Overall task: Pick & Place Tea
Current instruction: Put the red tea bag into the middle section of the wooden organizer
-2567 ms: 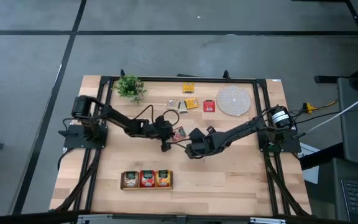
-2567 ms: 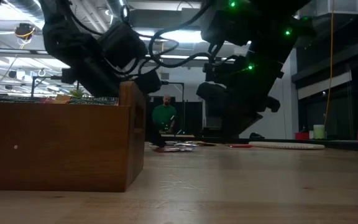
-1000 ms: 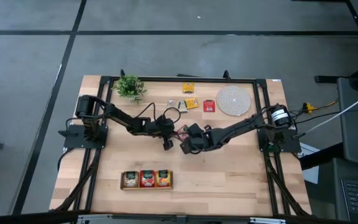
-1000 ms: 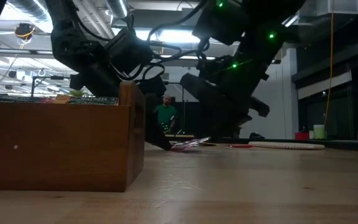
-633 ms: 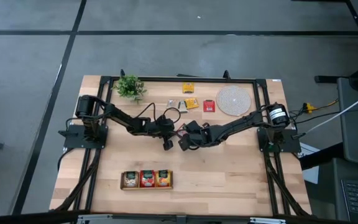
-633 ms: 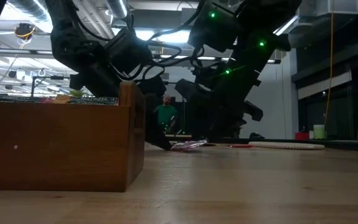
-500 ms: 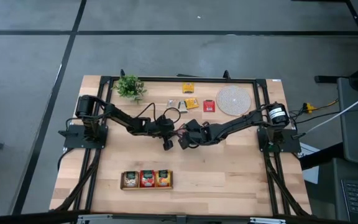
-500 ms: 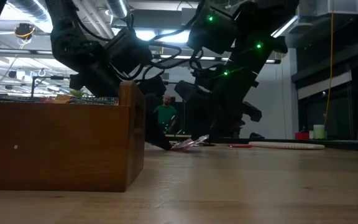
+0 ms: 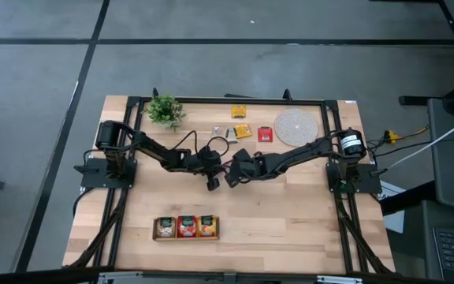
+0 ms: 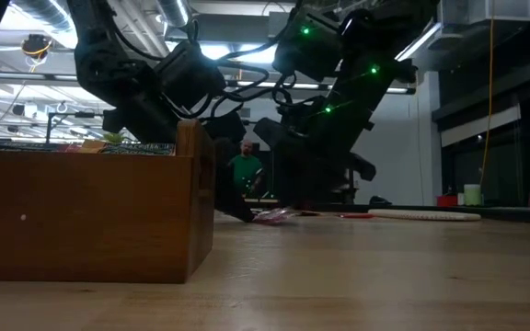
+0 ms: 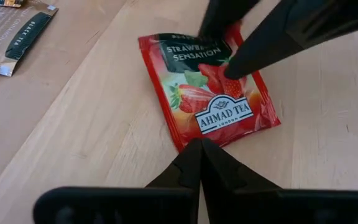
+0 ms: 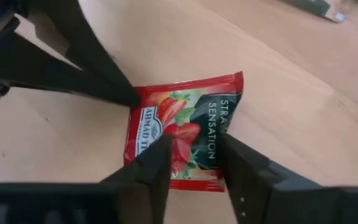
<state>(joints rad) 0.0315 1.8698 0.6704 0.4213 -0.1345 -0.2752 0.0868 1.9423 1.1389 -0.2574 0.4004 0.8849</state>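
Over the last couple of seconds the right gripper (image 9: 231, 175) had swung in across the table (image 9: 290, 229) toward the left gripper (image 9: 212, 182), until the two met over one red sachet (image 11: 210, 93) near the table's middle. That sachet lay flat on the wood, a strawberry tea by its print. The left jaws were closed tight, their joined tips resting at the sachet's near edge, apparently pinning it and not holding it. The right jaws stood open with a finger (image 12: 151, 171) on either side of the sachet's edge; they had been narrowing, so a pinch looked to be starting, though no grip was made yet. For the task, this read as a two-arm pick: one arm steadied the flat packet so the other could get under it. Nothing had yet gone toward the tray (image 9: 186, 227), which sat near the front edge with sachets already in its three compartments.

From above, the arms covered most of the red sachet. The level view showed only a thin sliver of it (image 10: 272, 216) at the table line, and I could not tell whether an edge had lifted. Other loose sachets (image 9: 243, 131) lay near the round mat (image 9: 295, 127), too small to read. Part of a grey sachet (image 11: 8, 34) showed cut off in the left wrist view.
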